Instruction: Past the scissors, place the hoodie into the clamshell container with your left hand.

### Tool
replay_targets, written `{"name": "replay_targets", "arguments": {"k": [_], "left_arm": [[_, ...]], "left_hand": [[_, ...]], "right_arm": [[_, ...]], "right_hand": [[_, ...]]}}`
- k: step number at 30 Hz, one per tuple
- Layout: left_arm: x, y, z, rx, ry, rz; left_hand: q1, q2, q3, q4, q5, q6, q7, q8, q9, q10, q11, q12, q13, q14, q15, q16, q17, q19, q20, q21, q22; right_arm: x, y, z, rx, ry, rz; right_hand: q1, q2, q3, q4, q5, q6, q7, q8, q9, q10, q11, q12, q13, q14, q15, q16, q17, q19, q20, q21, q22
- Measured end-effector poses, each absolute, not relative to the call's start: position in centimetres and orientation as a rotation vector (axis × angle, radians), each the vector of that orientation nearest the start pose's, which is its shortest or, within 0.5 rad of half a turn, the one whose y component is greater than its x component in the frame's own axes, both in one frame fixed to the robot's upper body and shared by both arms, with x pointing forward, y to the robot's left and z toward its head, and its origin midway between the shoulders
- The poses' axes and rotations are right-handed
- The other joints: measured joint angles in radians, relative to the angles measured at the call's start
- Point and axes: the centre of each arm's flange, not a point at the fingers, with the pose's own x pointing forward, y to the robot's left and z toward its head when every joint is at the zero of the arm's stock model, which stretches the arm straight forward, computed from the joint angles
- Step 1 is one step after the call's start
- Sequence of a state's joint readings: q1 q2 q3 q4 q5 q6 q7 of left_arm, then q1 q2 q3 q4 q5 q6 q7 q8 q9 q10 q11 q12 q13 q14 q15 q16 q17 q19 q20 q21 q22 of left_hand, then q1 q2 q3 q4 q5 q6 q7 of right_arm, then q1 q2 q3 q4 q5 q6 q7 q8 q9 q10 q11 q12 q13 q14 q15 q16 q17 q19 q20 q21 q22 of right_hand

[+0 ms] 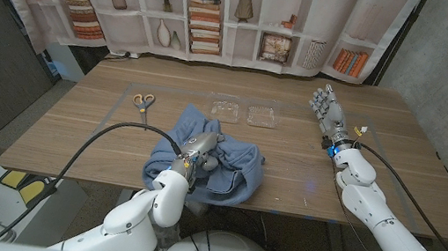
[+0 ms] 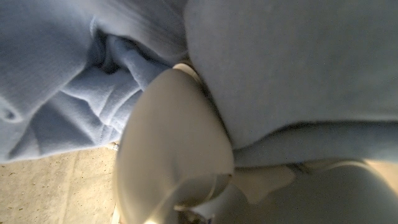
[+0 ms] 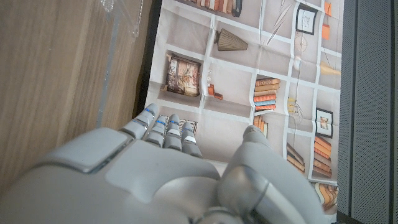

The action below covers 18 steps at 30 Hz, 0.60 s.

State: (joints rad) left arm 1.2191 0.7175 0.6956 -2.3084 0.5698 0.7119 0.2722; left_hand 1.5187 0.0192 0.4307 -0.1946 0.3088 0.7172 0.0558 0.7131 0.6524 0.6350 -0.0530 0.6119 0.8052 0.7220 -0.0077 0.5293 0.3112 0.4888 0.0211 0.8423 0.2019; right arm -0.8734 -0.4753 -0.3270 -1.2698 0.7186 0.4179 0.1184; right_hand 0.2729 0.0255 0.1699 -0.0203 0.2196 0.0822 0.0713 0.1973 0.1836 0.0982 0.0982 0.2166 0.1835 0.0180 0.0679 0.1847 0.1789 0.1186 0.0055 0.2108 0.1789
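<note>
**Left hand buried in the blue hoodie, container open beyond it**

The left hand (image 1: 201, 151) is down on the hoodie (image 1: 235, 167), near the table's front edge. In the head view its fingers curl into the cloth at the middle of the heap, and folds of blue fabric rise around them. The left wrist view shows the same from close by: pale finger shells (image 2: 174, 149) pressed against bunched fabric (image 2: 280, 68) on both sides. The hand grips the cloth, though how much of it is gathered inside the fingers cannot be told.

The hoodie lies crumpled on the wooden table (image 1: 393, 182), spread wider on the side toward the robot's right, with one lump bunched up on the far side of the left hand. It is wholly on the table, not in the container.

The clamshell container (image 1: 245, 112) sits farther back, just beyond the hoodie, clear plastic, lying open with its two halves side by side. The scissors (image 1: 144, 101) lie to the robot's left of the container, well apart from it and near the hoodie's far left corner.

The right hand (image 1: 327, 111) is held level above the table's right side, well away from everything, fingers extended and slightly spread, holding nothing. The right wrist view shows its fingers (image 3: 163, 130) straight, pointing toward the printed bookshelf backdrop (image 3: 261, 74).
</note>
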Motion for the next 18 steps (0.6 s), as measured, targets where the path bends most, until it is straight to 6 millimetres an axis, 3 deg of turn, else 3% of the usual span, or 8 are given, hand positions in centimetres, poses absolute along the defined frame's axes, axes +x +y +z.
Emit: {"name": "replay_targets", "arguments": {"k": [14, 18], "left_arm": [[45.2, 12.9, -8.0, 1.079, -0.578, 0.093], [45.0, 12.9, -7.5, 1.079, -0.590, 0.094]], "left_hand": [[0.000, 0.000, 0.011, -0.011, 0.015, 0.019, 0.009, 0.005, 0.003, 0.000, 0.003, 0.006, 0.044, 0.020, 0.020, 0.000, 0.001, 0.037, 0.027, 0.031, 0.000], [0.000, 0.000, 0.015, -0.015, 0.015, 0.019, 0.009, 0.011, 0.005, -0.002, 0.005, 0.006, 0.053, 0.021, 0.021, 0.000, 0.001, 0.039, 0.029, 0.036, 0.000]], "right_arm": [[63.9, -29.9, -2.9, 0.140, -0.701, 0.245], [63.8, -29.9, -2.8, 0.140, -0.703, 0.247]], "right_hand": [[0.005, 0.005, -0.004, -0.004, 0.000, 0.000, 0.000, 0.000, 0.000, 0.004, -0.004, 0.000, 0.000, 0.004, 0.004, 0.000, 0.000, 0.000, 0.000, 0.000, 0.000], [0.005, 0.005, -0.004, -0.004, 0.000, 0.000, 0.000, 0.000, 0.000, 0.004, -0.004, 0.000, 0.000, 0.004, 0.004, 0.000, 0.000, 0.014, 0.014, 0.000, 0.000]]}}
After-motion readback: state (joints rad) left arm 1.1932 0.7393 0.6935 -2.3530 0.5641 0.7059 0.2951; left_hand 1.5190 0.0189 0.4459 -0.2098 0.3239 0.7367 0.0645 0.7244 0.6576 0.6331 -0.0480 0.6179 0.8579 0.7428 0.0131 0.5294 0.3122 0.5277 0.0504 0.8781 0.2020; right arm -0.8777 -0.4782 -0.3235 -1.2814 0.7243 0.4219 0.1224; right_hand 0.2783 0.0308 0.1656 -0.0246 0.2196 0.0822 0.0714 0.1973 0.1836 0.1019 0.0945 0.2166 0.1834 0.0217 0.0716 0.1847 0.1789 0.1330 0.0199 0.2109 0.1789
